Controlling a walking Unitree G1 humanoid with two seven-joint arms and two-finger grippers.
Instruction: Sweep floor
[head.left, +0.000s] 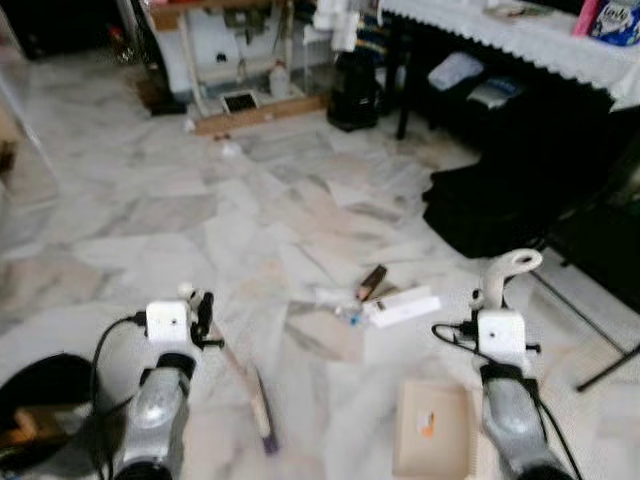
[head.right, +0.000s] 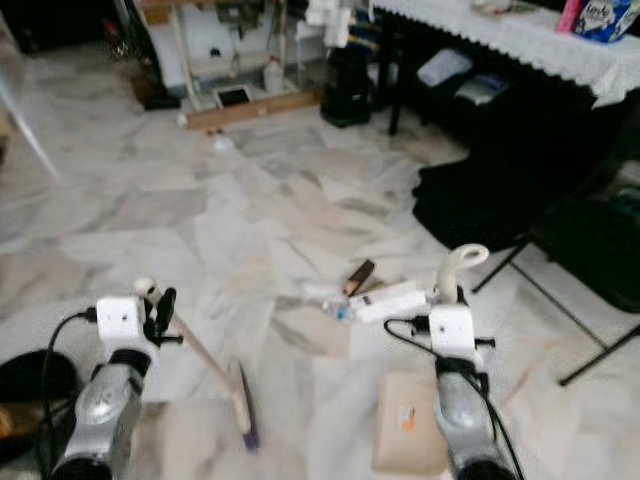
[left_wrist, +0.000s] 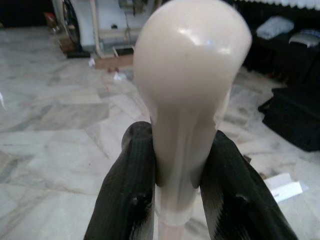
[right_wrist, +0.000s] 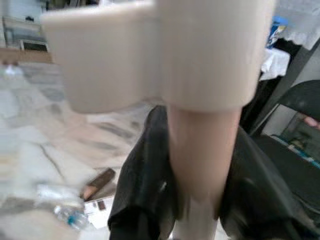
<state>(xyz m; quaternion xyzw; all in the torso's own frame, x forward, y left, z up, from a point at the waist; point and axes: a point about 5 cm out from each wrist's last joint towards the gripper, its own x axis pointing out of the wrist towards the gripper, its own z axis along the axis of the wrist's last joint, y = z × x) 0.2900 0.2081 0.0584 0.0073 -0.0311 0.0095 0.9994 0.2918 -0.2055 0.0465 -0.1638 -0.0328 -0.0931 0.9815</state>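
Fingers of my left gripper pinch the rounded cream top of the broom handle, while my right gripper is clamped on the stem of the dustpan handle, just under its hooked end. I hold both tools high on their handles, so that, as I judge it, the working ends reach the floor while I stand upright.

The broom's shaft slants down from the left gripper to its brush head, which rests on the marble floor between my arms. The beige dustpan lies flat on the floor at my right arm's side, its handle rising to the right gripper.

Litter lies just ahead of both tools: a white box, a small brown piece and a crumpled clear wrapper, all close together. More scraps sit far off near a wooden shelf base. A dark table with a lace cloth stands at right, with black bags beneath.

I judge the sweep not yet begun on this pile; the brush needs to reach beyond it and draw it toward the pan.
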